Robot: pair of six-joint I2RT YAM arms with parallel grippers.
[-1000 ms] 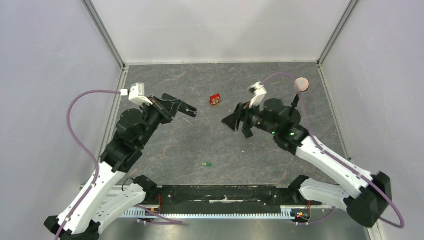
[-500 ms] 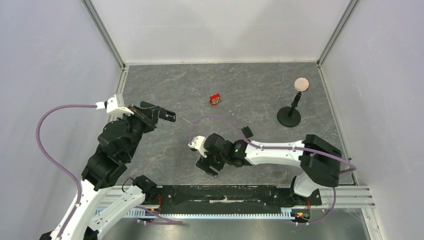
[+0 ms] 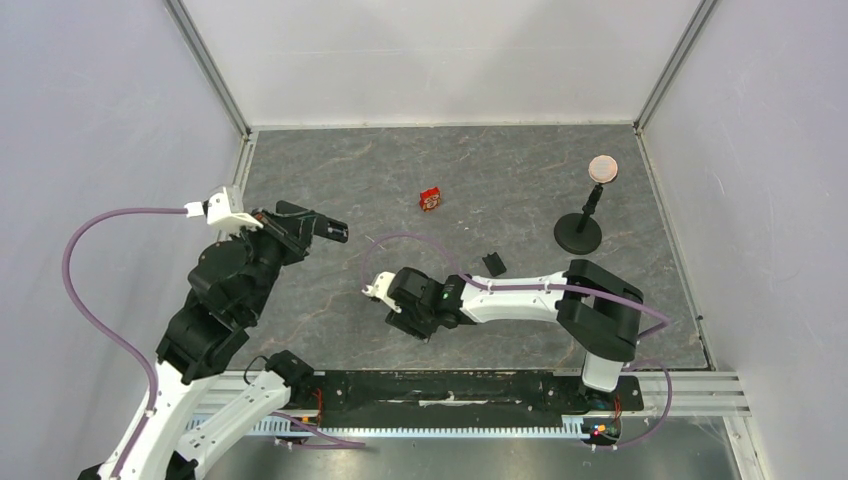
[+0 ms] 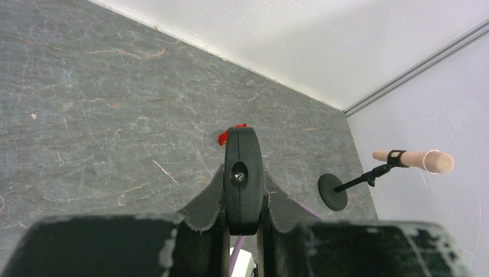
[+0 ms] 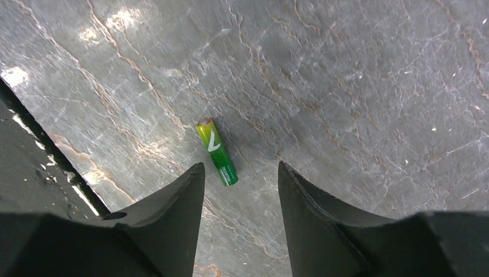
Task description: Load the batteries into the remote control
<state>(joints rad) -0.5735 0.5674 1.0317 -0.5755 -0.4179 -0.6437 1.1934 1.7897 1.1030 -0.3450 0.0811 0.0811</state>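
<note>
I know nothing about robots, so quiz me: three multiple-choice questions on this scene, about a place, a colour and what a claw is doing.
1. Where is the green battery? A) on the table under the right gripper B) in a cup C) on a shelf
2. What colour is the small box? A) blue B) mostly red C) yellow
3. What is the left gripper doing? A) open and empty B) holding a cup C) shut on the remote control
Answers: 1 A, it lies below the open jaws in the right wrist view; 2 B, red in the top view; 3 C, the left wrist view shows it clamped.
</note>
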